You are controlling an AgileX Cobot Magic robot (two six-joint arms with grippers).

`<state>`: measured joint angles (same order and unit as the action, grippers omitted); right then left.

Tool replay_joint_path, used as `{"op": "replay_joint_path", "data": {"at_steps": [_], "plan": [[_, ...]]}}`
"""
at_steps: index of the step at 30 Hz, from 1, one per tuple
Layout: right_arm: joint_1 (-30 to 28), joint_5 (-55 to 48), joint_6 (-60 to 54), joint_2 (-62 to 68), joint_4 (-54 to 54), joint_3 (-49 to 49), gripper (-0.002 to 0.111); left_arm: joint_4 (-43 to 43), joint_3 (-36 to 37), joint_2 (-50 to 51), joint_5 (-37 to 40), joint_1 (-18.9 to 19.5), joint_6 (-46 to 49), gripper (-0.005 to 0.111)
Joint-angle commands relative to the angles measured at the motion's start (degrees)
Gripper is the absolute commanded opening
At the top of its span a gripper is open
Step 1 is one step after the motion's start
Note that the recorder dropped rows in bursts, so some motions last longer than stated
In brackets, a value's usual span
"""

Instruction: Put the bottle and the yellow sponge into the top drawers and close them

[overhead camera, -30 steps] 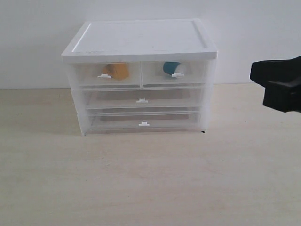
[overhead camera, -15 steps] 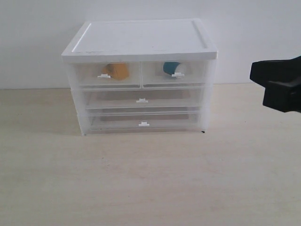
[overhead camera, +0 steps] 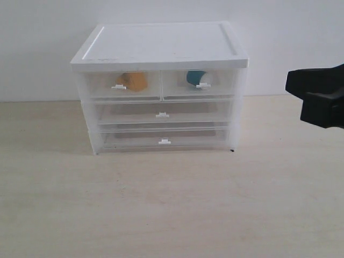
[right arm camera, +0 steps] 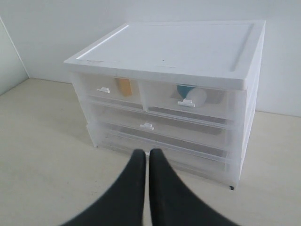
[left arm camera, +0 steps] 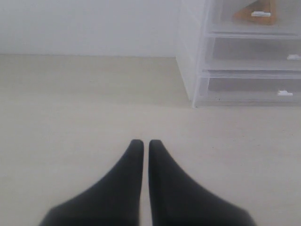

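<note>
Right pincer (right arm camera: 146, 152) well apart from bottle (right arm camera: 191, 93)

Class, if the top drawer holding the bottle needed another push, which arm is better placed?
Likely right: its shut jaws face that drawer and bottle; the left jaws point past the cabinet.
</note>
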<state>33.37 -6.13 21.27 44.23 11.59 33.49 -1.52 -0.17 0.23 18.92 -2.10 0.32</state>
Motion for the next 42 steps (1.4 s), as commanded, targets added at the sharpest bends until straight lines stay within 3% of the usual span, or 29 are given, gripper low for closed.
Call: {"op": "replay_joint_path", "data": {"at_steps": [1, 9, 14, 20, 26, 35, 42], "plan": [[-0.24, 0.36, -0.17, -0.33, 0.11, -0.29, 0.000, -0.63, 0.17, -0.23, -0.85, 0.14, 0.34, 0.004], [-0.24, 2.78, -2.24, -0.33, 1.16, -0.18, 0.000, -0.63, 0.17, -0.23, -0.85, 0.14, 0.34, 0.004], [-0.39, -1.83, -1.67, -0.33, -2.75, -0.81, 0.000, -0.63, 0.17, -0.23, -0.85, 0.14, 0.34, 0.004], [-6.29, 13.85, -0.99, -8.48, -3.95, -12.35, 0.000, -0.62, 0.17, -0.23, -0.85, 0.24, 0.34, 0.004], [-11.73, 16.99, 0.76, -24.25, -3.42, -24.24, 0.000, -0.62, 0.17, -0.23, -0.85, 0.24, 0.34, 0.004], [-17.23, 16.99, -0.59, -37.53, -3.50, -33.49, 0.000, -0.62, 0.17, -0.23, -0.85, 0.24, 0.34, 0.004], [-18.83, 1.63, 0.83, -44.00, -3.50, -33.49, 0.000, -0.62, 0.17, -0.23, -0.85, 0.24, 0.34, 0.004]]}}
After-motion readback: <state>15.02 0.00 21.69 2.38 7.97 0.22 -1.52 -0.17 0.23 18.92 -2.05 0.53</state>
